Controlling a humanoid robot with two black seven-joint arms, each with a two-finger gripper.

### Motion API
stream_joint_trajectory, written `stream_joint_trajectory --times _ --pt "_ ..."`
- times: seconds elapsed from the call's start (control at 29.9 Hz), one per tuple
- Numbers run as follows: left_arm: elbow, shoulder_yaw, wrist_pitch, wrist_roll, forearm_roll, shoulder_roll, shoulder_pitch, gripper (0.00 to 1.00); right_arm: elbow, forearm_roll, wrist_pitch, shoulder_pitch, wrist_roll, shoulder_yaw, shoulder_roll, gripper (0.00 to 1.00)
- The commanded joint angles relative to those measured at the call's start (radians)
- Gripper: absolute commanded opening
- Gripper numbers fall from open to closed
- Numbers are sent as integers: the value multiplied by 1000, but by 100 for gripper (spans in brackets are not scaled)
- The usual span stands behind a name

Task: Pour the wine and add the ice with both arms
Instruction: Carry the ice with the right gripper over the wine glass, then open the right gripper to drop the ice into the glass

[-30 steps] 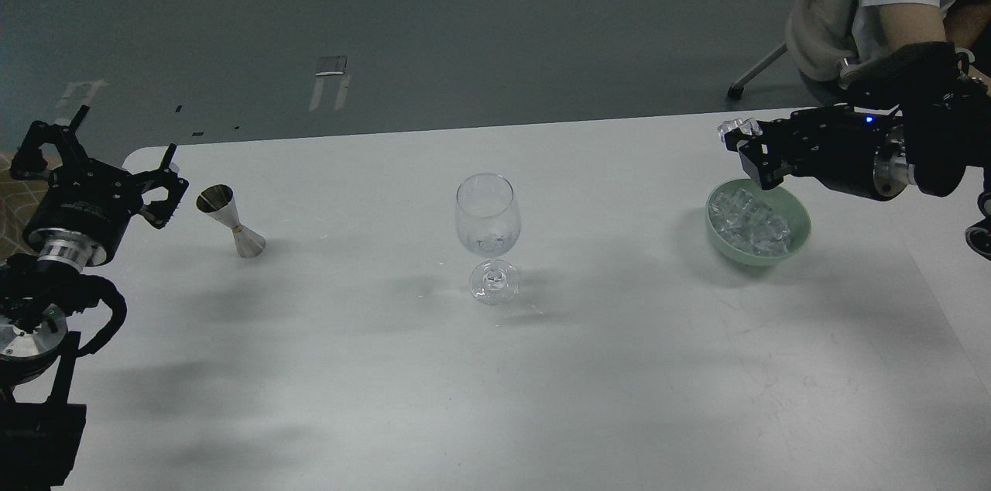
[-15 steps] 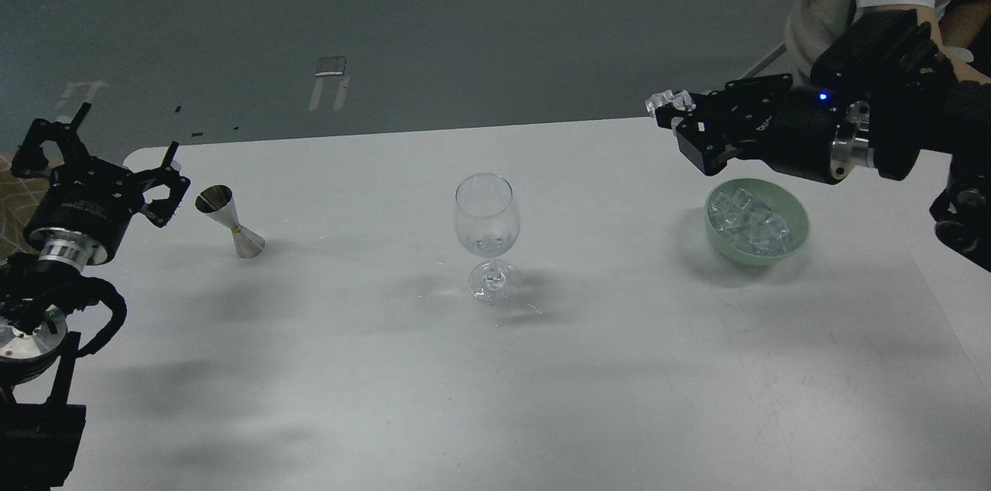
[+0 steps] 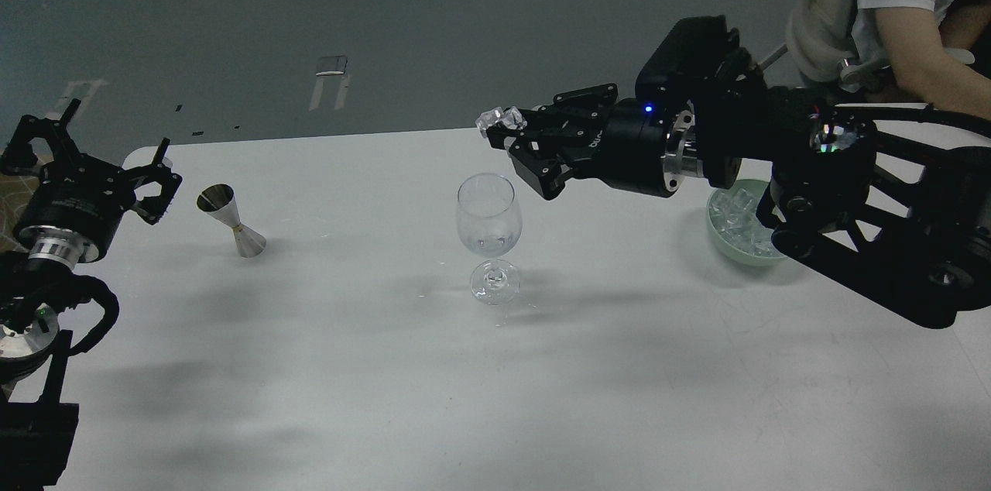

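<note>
**Inspector:** State the ice's position and the tools.

**Assistant:** Two ice cubes sit pinched in the right gripper [image 3: 507, 127], above and just behind the glass [image 3: 488, 225]. The rest of the ice lies heaped in the green bowl [image 3: 732, 247], partly behind the right arm. The left gripper [image 3: 97, 166] hangs spread wide and empty near the jigger [image 3: 231, 222].

**Inspector:** Handling?

**Assistant:** I judge the cubes light, hard and slippery, liable to squirt out of a loose pinch. Hold them across two flat faces, as now. The glass looks thin and top-heavy on its stem, so a drop from height or a knock at the rim could tip or chip it.

**Inspector:** Changes against the earlier frames?

**Assistant:** A second ago the right gripper held the cubes just over the bowl; it has since travelled left across the table to the glass. The left arm has barely shifted. Glass, jigger and bowl stand where they were.
</note>
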Motion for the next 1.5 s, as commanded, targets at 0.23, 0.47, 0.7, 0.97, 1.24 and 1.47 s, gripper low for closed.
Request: stream_joint_trajectory --times 0.23,0.47,0.7,0.97,1.24,1.47 --pt "0 -4 -9 -2 -2 1 3 98 -84 -3 1 62 -36 -84 85 0" --pt "5 -1 -9 0 -2 0 2 98 -72 0 1 54 -38 -87 76 0" --pt "5 -1 -9 -2 -2 -2 2 98 -73 2 1 47 -36 -87 59 0" --pt "6 -2 -14 -2 -2 2 2 98 -81 2 1 40 -36 -88 59 5" --pt "8 -1 -12 -2 -2 -2 5 98 -75 2 1 39 -35 -88 57 6" --pt "6 -2 -34 -2 -2 -3 3 98 -75 2 1 27 -35 -87 57 28"
